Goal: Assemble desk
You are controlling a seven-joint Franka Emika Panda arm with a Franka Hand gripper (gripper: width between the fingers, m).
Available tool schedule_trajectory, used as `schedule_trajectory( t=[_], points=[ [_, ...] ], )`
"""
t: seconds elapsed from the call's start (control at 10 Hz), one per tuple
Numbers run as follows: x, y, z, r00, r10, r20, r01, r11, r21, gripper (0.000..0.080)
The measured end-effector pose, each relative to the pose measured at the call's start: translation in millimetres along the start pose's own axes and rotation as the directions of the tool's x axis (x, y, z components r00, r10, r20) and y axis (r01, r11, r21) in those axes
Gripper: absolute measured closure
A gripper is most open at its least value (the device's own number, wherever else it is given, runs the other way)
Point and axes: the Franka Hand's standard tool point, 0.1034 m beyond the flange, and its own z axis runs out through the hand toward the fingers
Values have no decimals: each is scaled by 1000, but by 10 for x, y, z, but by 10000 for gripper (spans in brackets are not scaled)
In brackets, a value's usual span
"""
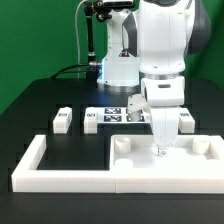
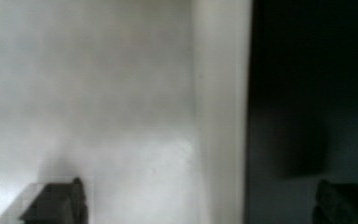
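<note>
Fingers (image 2: 51, 203) nearest, parted and empty, one over the white tabletop (image 2: 105, 100), the other over the dark table (image 2: 318, 100), apparently straddling one edge. Lies flat directly beneath them, inside the border wall (image 1: 110, 178), towards the exterior view's right. Runs lengthwise across that view, corner sockets facing up.

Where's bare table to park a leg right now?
On the exterior view's left, bare black table lies between the border wall and the tabletop. It is crowded around the legs, marker board and gripper.
</note>
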Motion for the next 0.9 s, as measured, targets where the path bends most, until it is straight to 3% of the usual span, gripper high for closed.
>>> schedule_trajectory(
  t=[0.7, 0.9],
  points=[
    [2, 1, -17, 1000, 17, 0, -17, 1000, -3, 151],
    [61, -68, -236, 983, 184, 11, -184, 983, -13, 151]
  ],
)
